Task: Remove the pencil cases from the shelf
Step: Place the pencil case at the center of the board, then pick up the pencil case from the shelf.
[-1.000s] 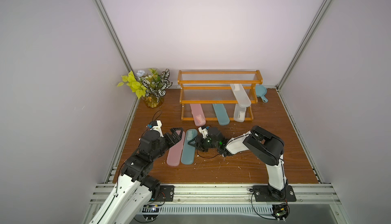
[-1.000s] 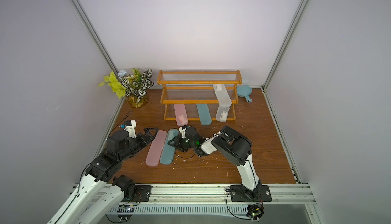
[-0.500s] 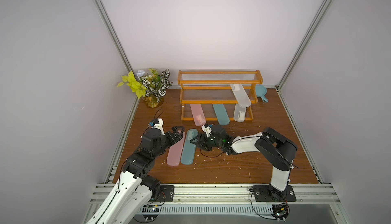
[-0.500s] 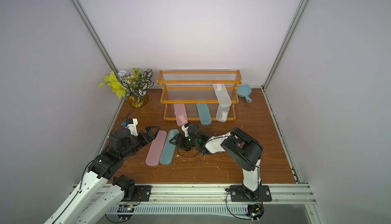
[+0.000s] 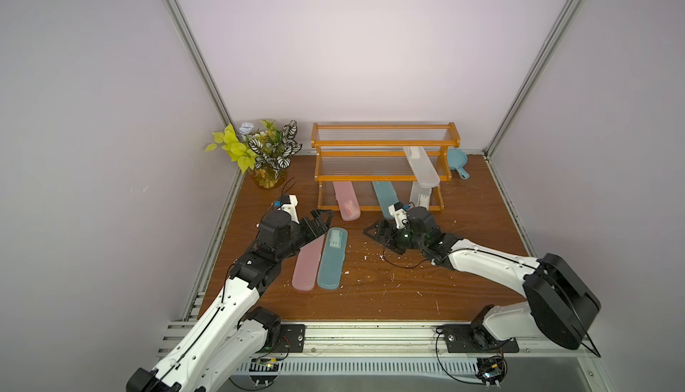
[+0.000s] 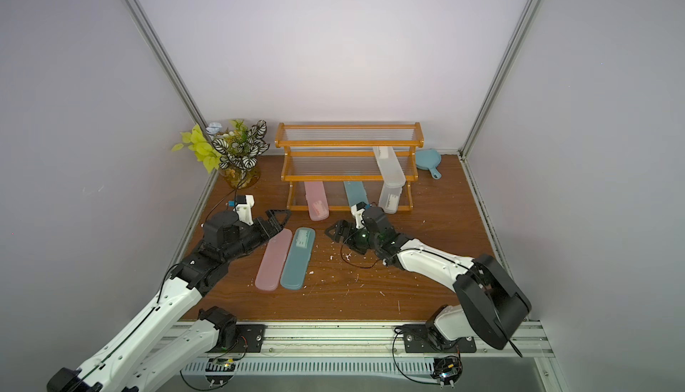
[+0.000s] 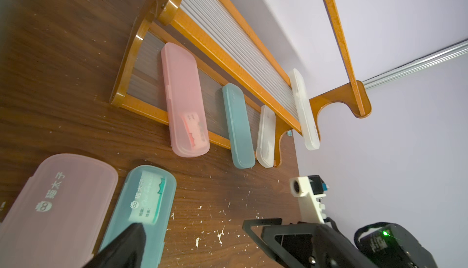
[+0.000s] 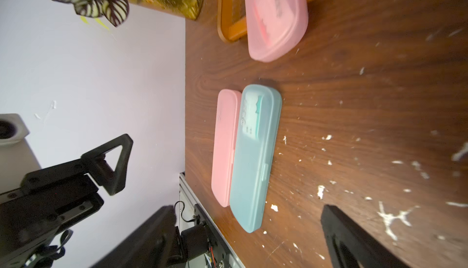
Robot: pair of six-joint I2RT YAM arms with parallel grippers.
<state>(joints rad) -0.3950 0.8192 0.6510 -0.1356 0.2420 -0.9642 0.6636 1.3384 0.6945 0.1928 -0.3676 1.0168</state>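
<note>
The orange-brown shelf (image 5: 381, 178) stands at the back. Its lowest tier holds a pink pencil case (image 5: 346, 205), a teal one (image 5: 385, 195) and a clear one (image 5: 420, 196). Another clear case (image 5: 421, 166) lies slanted over the middle tier. On the table, a pink case (image 5: 307, 264) and a teal case (image 5: 332, 258) lie side by side. My left gripper (image 5: 319, 222) is open over the far end of the pink case, holding nothing. My right gripper (image 5: 373, 236) is open just right of the teal case (image 8: 255, 152), apart from it and empty.
A potted plant (image 5: 265, 156) fills the back left corner. A small teal pan (image 5: 457, 160) sits right of the shelf. White crumbs (image 5: 370, 256) are scattered over the wooden table (image 5: 463, 223). The two grippers face each other across a short gap.
My right gripper has opened wide and drawn back to the right, away from the teal case on the table. Its elbow has swung right. The left arm has moved a little forward, toward the shelf.
</note>
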